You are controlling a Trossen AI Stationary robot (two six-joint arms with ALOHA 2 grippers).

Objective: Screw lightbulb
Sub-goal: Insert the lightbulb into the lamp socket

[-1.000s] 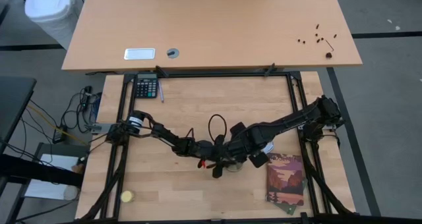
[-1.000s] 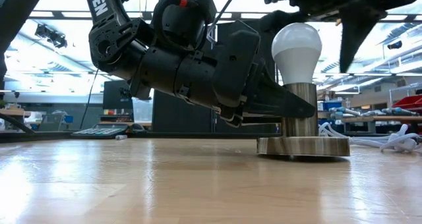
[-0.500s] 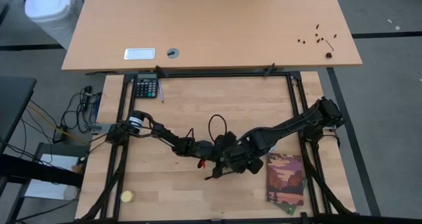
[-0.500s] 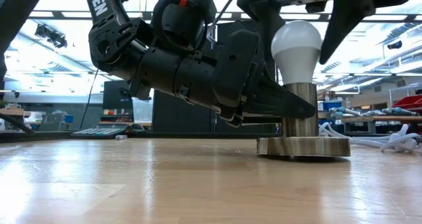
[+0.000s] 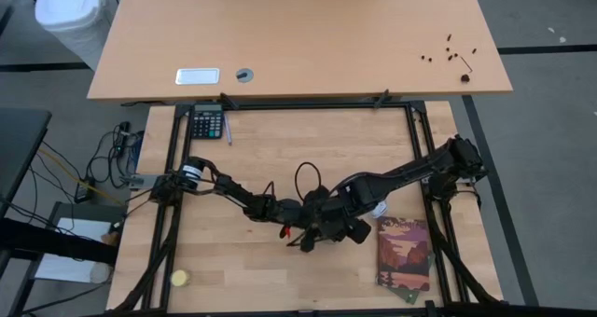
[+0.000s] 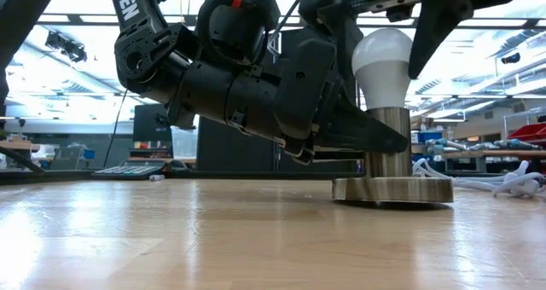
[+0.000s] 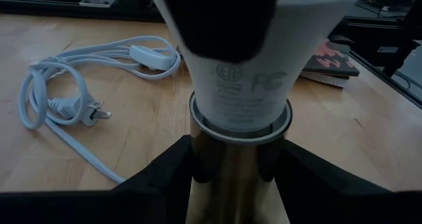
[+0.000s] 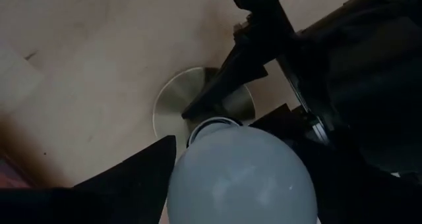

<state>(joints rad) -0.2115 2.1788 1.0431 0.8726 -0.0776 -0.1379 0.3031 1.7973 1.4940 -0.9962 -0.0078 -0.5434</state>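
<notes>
The high view looks straight down from well above the socket base, taking in the whole table and both arms. The low view sits at table-top height, near the socket base, facing level across the wood into the room behind it. The left wrist view looks level and very close at the socket's brass stem, with the white cord lying beyond it. The right wrist view looks steeply down from just above the socket base. All views but the high one share the socket and the lightbulb standing in it
</notes>
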